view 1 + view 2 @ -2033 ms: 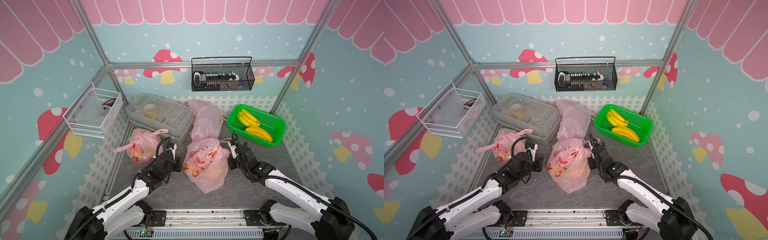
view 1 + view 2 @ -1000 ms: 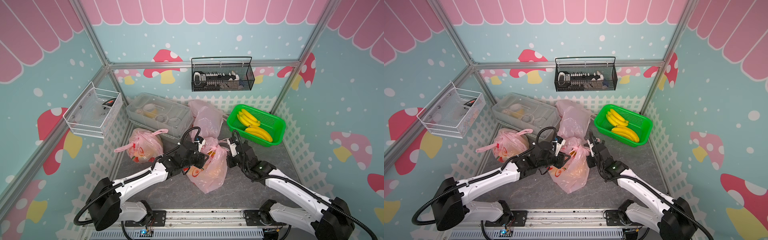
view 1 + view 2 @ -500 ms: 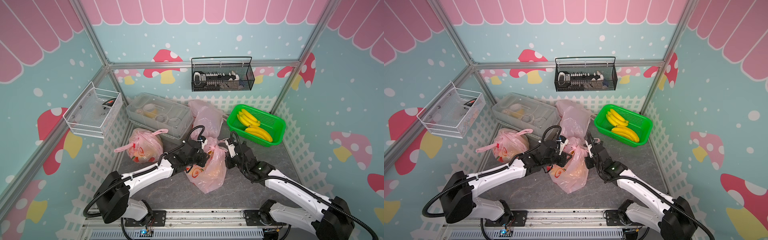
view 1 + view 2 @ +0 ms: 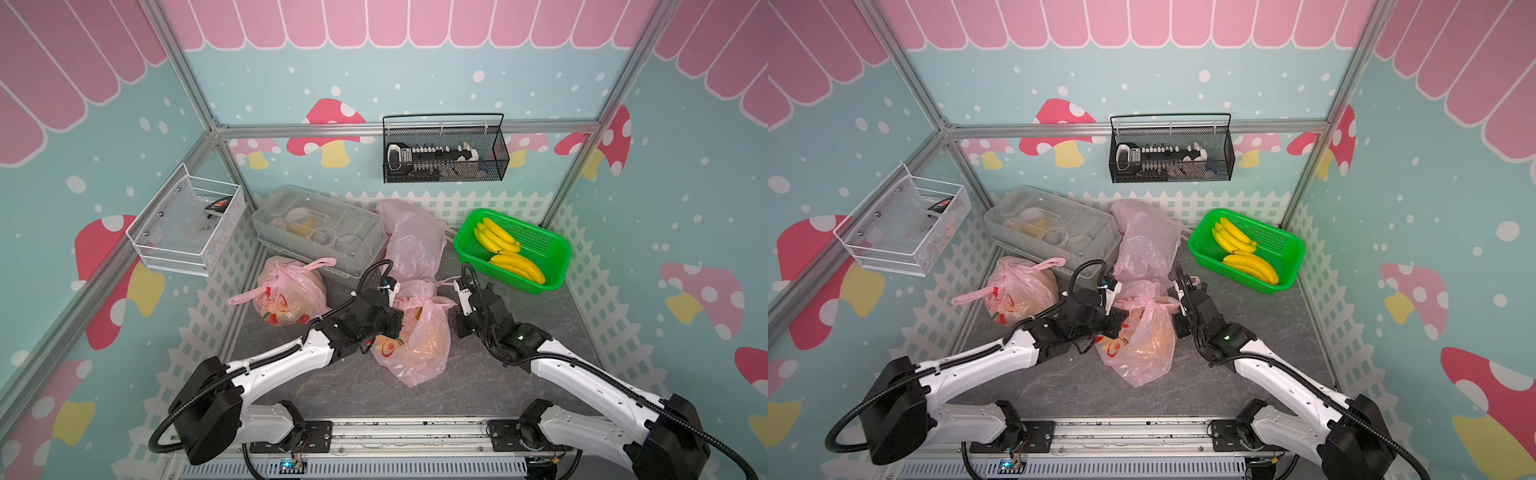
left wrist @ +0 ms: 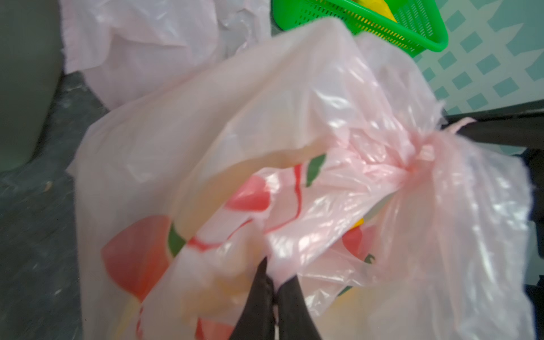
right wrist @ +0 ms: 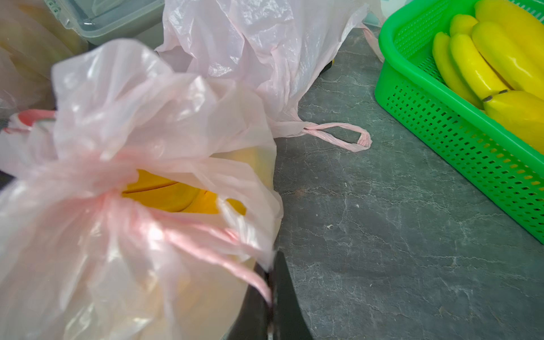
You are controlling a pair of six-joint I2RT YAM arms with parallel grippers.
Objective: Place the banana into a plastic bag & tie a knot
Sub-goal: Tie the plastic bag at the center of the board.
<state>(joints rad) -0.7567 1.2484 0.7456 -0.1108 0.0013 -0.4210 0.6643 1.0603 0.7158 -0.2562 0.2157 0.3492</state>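
Pink plastic bag [image 4: 419, 345], banana [image 6: 159, 191] inside: knotting step. My left jaws and right jaws each pinch its film. The blurred knot [image 5: 412, 164] seems loosely cinched, so next I pull outward.

- plastic bag [image 4: 419, 345]: thin pink film, translucent, crinkled, glossy on the folds
- banana [image 6: 164, 191] inside: smooth yellow skin, slight sheen
- green basket [image 4: 536, 239], far right: hard perforated plastic, glossy
- surface [image 4: 478, 386]: dark grey stone look, veined, matt
- black wall basket [image 4: 444, 176]: fine metal mesh, matt
- clear box [image 4: 332, 232], far left: cloudy rigid plastic
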